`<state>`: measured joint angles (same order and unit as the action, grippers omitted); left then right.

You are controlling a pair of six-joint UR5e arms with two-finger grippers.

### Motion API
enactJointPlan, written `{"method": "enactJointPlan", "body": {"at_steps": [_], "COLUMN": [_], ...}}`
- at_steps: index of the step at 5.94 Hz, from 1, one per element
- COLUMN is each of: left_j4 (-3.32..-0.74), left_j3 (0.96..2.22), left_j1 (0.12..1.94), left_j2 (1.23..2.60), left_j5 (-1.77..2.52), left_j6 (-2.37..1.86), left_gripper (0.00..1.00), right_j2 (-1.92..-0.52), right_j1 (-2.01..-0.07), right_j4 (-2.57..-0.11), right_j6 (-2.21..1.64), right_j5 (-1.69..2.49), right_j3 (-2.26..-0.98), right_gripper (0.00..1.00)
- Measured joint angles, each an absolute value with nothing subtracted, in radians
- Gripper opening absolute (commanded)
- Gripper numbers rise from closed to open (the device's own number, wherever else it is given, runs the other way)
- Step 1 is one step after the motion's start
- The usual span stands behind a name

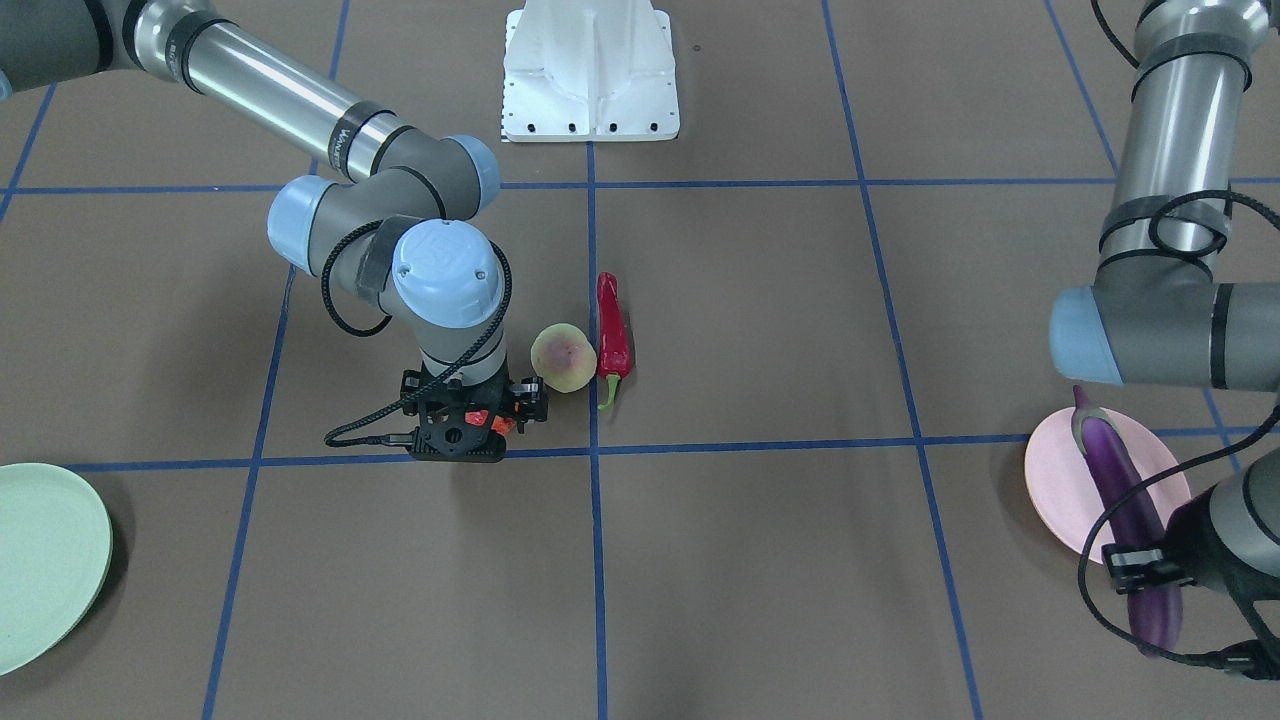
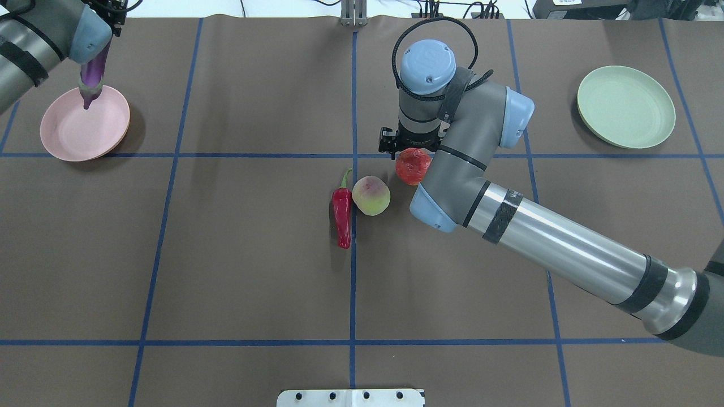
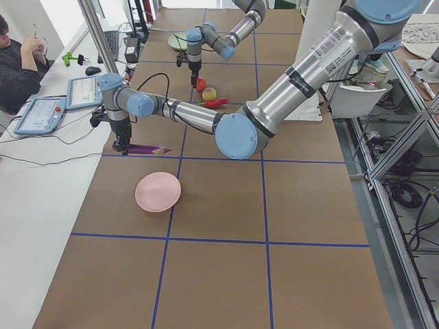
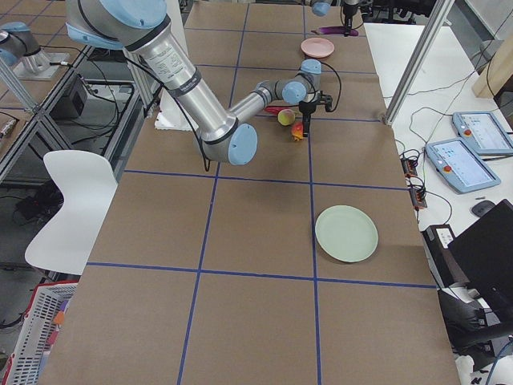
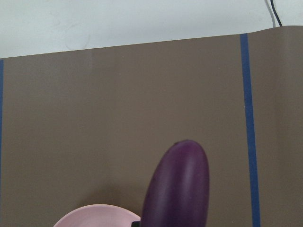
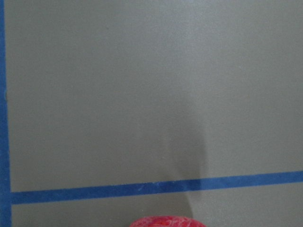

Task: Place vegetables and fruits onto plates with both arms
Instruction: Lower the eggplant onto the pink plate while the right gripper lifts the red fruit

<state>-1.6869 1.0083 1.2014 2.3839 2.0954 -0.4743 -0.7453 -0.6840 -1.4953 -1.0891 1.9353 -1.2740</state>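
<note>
Eggplant (image 1: pixel 1125 500) hung level above the table, clamped near its rounded end by the left gripper (image 1: pixel 1140 568), its capped end reaching out over the pink plate (image 1: pixel 1060 490). From the left end of the table it was clear the eggplant (image 3: pixel 147 149) was lifted, not resting on the plate (image 3: pixel 158 192) below. The left wrist camera caught only the rounded purple tip (image 5: pixel 177 189) and a sliver of pink rim (image 5: pixel 94 215).

Across the brown table (image 2: pixel 226 271) with its blue tape grid, the right gripper (image 2: pixel 408 151) stood pointing straight down at the red-orange fruit (image 2: pixel 412 167). Its fingers sat on either side of the fruit, though I could not tell whether they had closed on it. In the right wrist camera the fruit (image 6: pixel 165 222) showed only as a red sliver at the bottom edge.

Just beside that fruit lay the yellow-green fruit (image 2: pixel 371 195) with its pink blush, and touching its other side the red chili pepper (image 2: pixel 341 215), green stem pointing away from the robot. The mint green plate (image 2: pixel 626 106) sat well apart, out toward the right end of the table.
</note>
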Motion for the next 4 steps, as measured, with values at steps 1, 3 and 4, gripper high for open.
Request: {"method": "enactJointPlan", "body": {"at_steps": [1,3,4], "left_j4": [-1.684,-1.678,-1.676], "left_j3": [1.007,0.988,0.977], "left_j1": [1.203,1.205,1.207], "left_j2": [2.379,2.365,2.361], "left_j5": [2.095,2.054,2.026], "left_j6": [-0.469,-0.436,-0.418], "left_gripper": [0.0,0.0,0.0], "right_j2": [-0.746,-0.746,-0.742], "right_j1": [-0.678,-0.665,-0.667], "right_j4": [-1.496,-1.509,-1.535], "right_j6": [-1.089,-1.091,-1.091], "right_j5": [1.938,1.944,1.955], "right_j3": [-1.267,-1.26,-1.263], "right_gripper": [1.0,0.18,0.0]}}
